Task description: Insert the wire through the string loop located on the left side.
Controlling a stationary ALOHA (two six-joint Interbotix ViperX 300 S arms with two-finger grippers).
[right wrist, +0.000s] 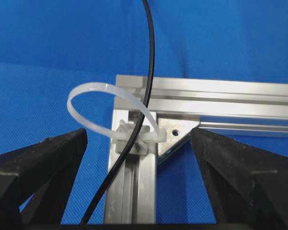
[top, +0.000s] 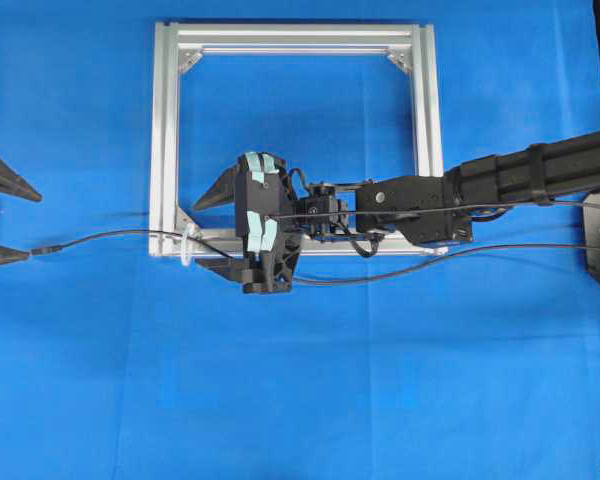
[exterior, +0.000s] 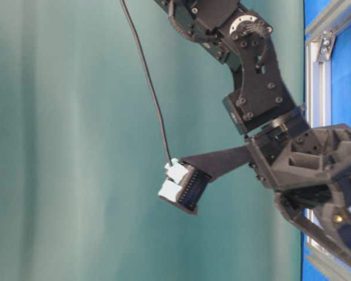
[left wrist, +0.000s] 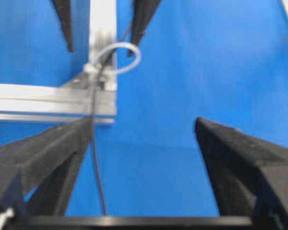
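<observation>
While the left gripper (top: 2,220) waits at the left edge with its jaws spread wide (holding nothing), the wire (top: 110,237) lies on the blue table (top: 300,400). It runs right through the string loop (top: 187,246) on the silver frame (top: 163,130). The right gripper (top: 212,230) hangs over that corner, jaws wide apart too.

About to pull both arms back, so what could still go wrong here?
The wire runs through the loop, but both sets of jaws stand open, so nothing holds it; its own stiffness might slide it back out. The right gripper straddles the loop and frame corner, so retreating could snag the wire.
</observation>
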